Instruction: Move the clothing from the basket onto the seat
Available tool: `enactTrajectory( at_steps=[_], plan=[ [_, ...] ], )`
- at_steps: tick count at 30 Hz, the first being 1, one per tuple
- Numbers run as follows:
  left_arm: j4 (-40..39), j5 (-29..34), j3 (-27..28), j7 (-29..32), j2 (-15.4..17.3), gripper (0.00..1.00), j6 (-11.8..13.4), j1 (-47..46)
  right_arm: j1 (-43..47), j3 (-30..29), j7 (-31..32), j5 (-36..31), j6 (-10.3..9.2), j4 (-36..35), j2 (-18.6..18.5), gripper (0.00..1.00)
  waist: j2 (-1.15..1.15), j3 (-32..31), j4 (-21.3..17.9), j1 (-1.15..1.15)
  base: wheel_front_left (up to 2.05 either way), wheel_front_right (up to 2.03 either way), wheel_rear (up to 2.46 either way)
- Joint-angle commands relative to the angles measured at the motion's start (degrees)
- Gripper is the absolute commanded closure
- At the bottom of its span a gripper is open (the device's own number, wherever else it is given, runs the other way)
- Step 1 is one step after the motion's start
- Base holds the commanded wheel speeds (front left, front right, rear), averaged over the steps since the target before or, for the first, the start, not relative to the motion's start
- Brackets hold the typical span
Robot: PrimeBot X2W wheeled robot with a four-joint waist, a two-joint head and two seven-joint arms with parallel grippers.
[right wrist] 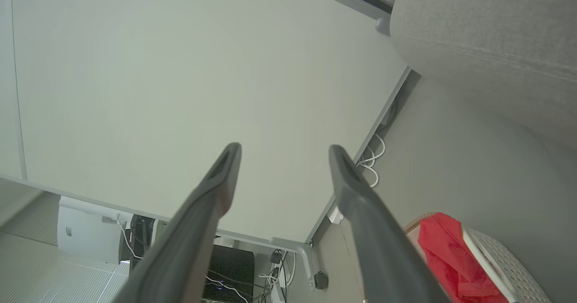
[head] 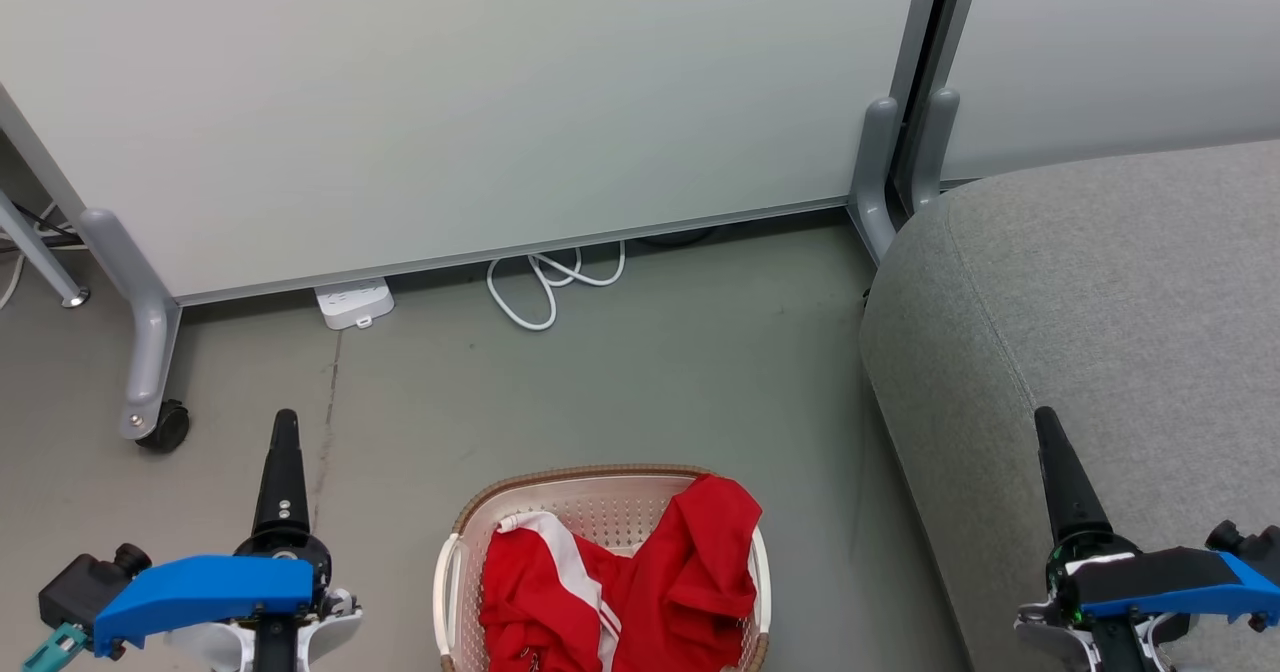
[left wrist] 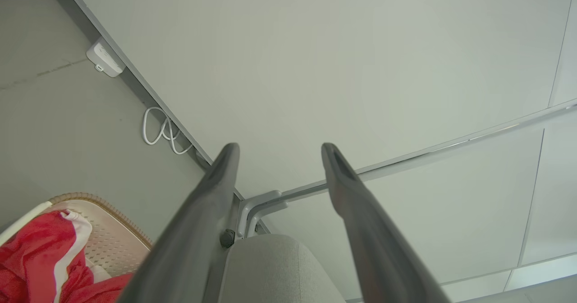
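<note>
The cream basket [head: 590, 479] stands on the floor at the bottom middle of the head view, with the red, white-striped clothing [head: 640, 592] heaped inside and draped over its right rim. To its right is the grey seat [head: 1130, 282]. My left gripper [head: 285, 427] hovers left of the basket, open and empty. Over the seat's front edge, my right gripper [head: 1048, 427] is open and empty too. The left wrist view has the left gripper [left wrist: 280, 149] with jaws apart, the clothing [left wrist: 36, 253] and basket [left wrist: 112, 244] at lower left. The right gripper [right wrist: 285, 149] stands spread, with clothing [right wrist: 444, 253] at lower right.
A pale partition wall [head: 480, 102] on grey feet, one with a caster [head: 165, 427], closes the far side. A white power strip [head: 352, 304] and a looped white cable [head: 545, 287] lie at its base. Bare grey floor [head: 650, 382] lies between wall and basket.
</note>
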Motion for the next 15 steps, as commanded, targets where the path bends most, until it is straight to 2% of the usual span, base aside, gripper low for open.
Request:
enactTrajectory(
  at_steps=[1,15],
  plan=[
    [-1.4,3.1,-0.6,-0.6,0.5,0.0,0.1,-1.8,-2.1,0.4,-0.7,-2.4,0.06,-1.3,-0.3,0.0,0.0,0.1,0.0,0.0,0.0,0.0,0.0],
    [-3.2,17.4,-3.3,-3.3,0.5,0.0,1.4,-2.1,-2.7,2.4,-3.3,-14.7,0.08,-1.9,-0.4,0.0,0.0,0.4,0.1,0.0,0.0,0.0,0.0]
  ],
)
